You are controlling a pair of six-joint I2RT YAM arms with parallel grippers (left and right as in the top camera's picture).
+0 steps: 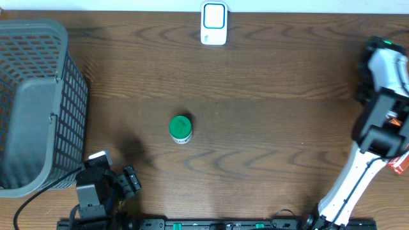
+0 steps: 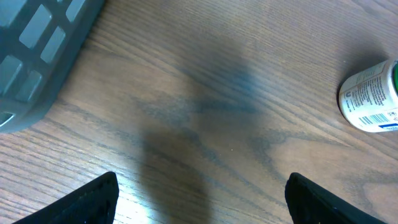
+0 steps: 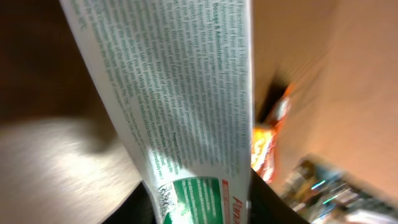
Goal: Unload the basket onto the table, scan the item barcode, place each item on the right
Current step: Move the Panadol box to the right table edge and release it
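Likely pickup step: right tool (image 3: 202, 205) at 3 o'clock straddles a printed box (image 3: 180, 93), grip cannot be told; left tool (image 2: 205, 202) gapes; next, box to scanner (image 1: 213, 23) at 12 o'clock.

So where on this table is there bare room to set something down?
Bare wood lies between the green-capped bottle and the right arm, and between that bottle and the white scanner at the far edge. The left is crowded: the gray basket and the open left gripper sit close together.
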